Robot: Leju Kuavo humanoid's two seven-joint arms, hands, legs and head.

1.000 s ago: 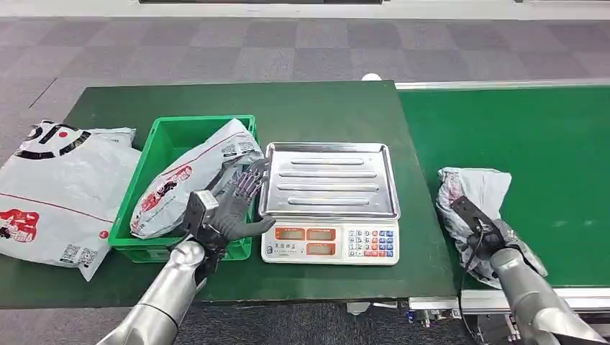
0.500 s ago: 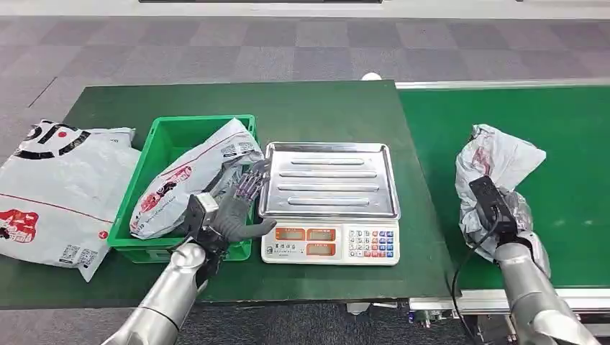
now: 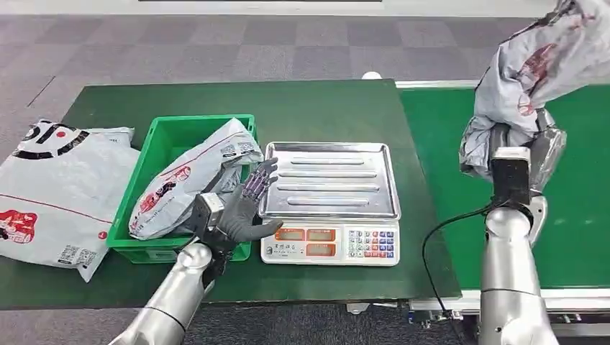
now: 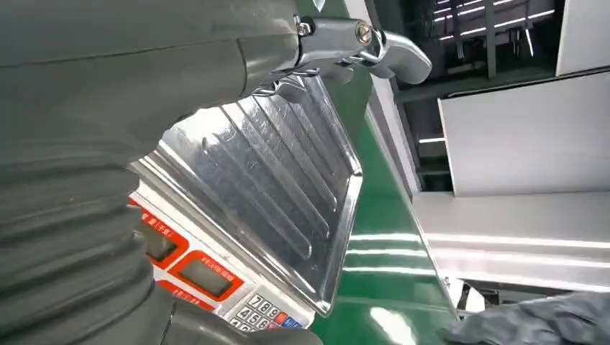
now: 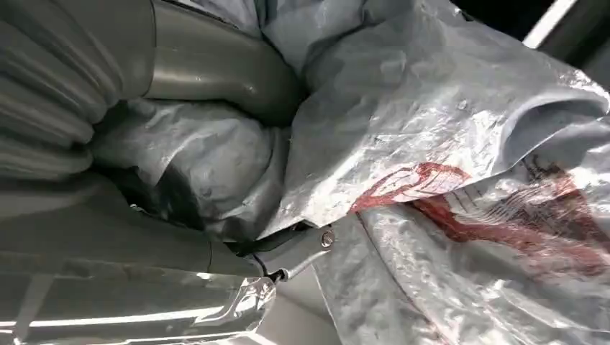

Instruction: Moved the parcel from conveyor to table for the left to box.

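Parcel [image 3: 536,68] hangs in the air above the conveyor [image 3: 575,215], a crumpled grey mailing bag with red print, bunched in the grip of the robot's right hand [image 3: 514,140]. From the right wrist view the thick grey thumb [image 5: 216,68] presses into the folds of the bag, so the hand is clamped on it; its lower end sags over the wrist. The lift looks complete, which puts the task at the carry: the bag is clear of the belt but not yet over the table [image 3: 324,104].

Left hand [image 3: 244,205] hovers with fingers spread and nothing in them, at the front right corner of the green bin [image 3: 155,147], just beside the near left corner of the steel scale [image 3: 329,183]. One printed bag [image 3: 190,183] already lies slanted in the bin, and another bag [image 3: 50,190] lies flat at the table's left edge.

Next, by the look of it, the right arm has to swing the parcel across the table's right edge and set it down within the left hand's reach, most likely on or near the scale's tray. The loose, sagging bag could snag the tray's rim on the way in.
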